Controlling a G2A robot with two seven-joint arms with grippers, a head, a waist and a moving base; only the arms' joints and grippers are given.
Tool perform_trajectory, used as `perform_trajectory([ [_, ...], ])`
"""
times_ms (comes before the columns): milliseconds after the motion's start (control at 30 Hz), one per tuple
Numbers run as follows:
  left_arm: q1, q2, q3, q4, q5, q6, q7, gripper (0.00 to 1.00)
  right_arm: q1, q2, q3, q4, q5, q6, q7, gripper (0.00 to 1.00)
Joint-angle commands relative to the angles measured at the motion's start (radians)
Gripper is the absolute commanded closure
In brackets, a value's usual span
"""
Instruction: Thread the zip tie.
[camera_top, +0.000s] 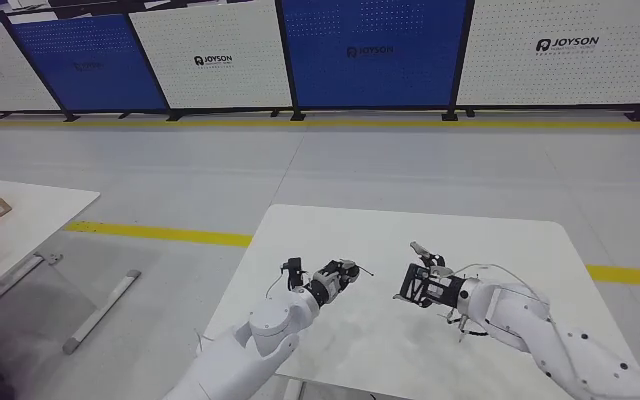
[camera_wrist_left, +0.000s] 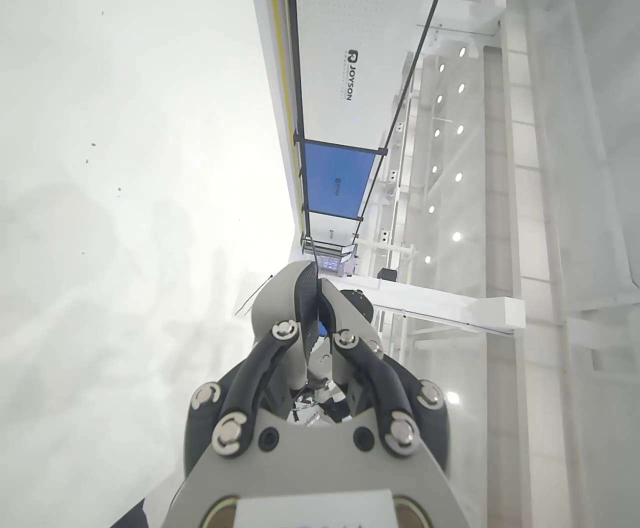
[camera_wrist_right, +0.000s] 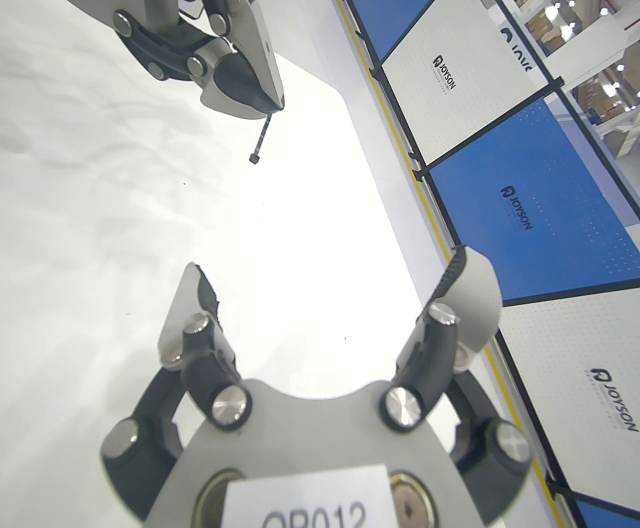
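My left gripper (camera_top: 348, 269) pinches the thin black plastic zip tie (camera_wrist_right: 261, 137), head apparently pointing right, top view, toward my spread right gripper (camera_wrist_right: 330, 265).

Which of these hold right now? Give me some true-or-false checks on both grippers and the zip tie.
1. The left gripper is shut on the zip tie. True.
2. The right gripper also grips the zip tie. False: it is open and empty.
3. The zip tie lies flat on the table. False: the left gripper holds it.
4. The zip tie's head end sticks out of the left gripper toward the right gripper. True.
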Motion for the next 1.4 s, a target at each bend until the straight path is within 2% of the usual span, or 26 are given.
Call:
perform_trajectory([
  [0,0.006,-0.001,0.004,-0.002,0.05,-0.034,0.004,1.0,-0.017,-0.001,0.008,0.017,0.076,0.0,-0.016,0.0],
  [33,0.011,-0.001,0.006,-0.003,0.067,-0.048,0.002,1.0,-0.023,-0.001,0.014,0.032,0.129,0.0,-0.039,0.0],
  [67,0.015,0.0,0.005,-0.005,0.092,-0.064,-0.001,1.0,-0.037,-0.002,0.008,0.046,0.233,0.0,-0.062,0.0],
  [133,0.022,0.001,0.003,-0.008,0.148,-0.089,0.001,1.0,-0.029,0.0,-0.009,0.066,0.351,0.0,-0.096,0.0],
  [300,0.047,0.006,0.002,-0.021,0.305,-0.145,-0.009,1.0,0.005,0.008,-0.097,0.068,0.713,0.0,-0.145,0.0],
  [400,0.058,0.008,0.001,-0.026,0.353,-0.149,-0.018,1.0,0.034,0.009,-0.143,0.066,0.833,0.0,-0.125,0.0],
  [533,0.066,0.005,-0.001,-0.027,0.376,-0.145,-0.012,1.0,0.058,-0.002,-0.192,0.055,1.041,0.0,-0.089,0.0],
  [867,0.066,0.004,-0.002,-0.027,0.373,-0.145,-0.009,1.0,0.058,-0.002,-0.192,0.055,1.041,0.0,-0.089,0.0],
  [900,0.066,0.003,-0.003,-0.025,0.374,-0.145,-0.007,1.0,0.045,-0.003,-0.193,0.052,1.066,0.0,-0.077,0.0],
  [967,0.063,0.001,-0.005,-0.024,0.374,-0.142,-0.007,1.0,0.028,-0.003,-0.167,0.059,1.177,0.0,-0.034,0.0],
  [1100,0.068,-0.002,-0.02,-0.029,0.377,-0.144,0.002,1.0,-0.018,-0.001,-0.093,0.058,1.453,0.0,0.119,0.0],
  [1200,0.076,-0.003,-0.032,-0.041,0.386,-0.151,0.015,1.0,-0.055,-0.005,-0.023,0.069,1.573,0.0,0.227,0.0],
  [1300,0.087,-0.004,-0.044,-0.058,0.369,-0.147,0.012,1.0,-0.102,-0.019,0.063,0.089,1.706,0.0,0.373,0.0],
  [1333,0.091,-0.006,-0.042,-0.064,0.355,-0.139,0.003,1.0,-0.121,-0.031,0.096,0.112,1.784,0.0,0.458,0.0],
  [1367,0.092,-0.007,-0.039,-0.065,0.352,-0.13,-0.002,1.0,-0.131,-0.038,0.113,0.132,1.827,0.0,0.496,0.0],
])
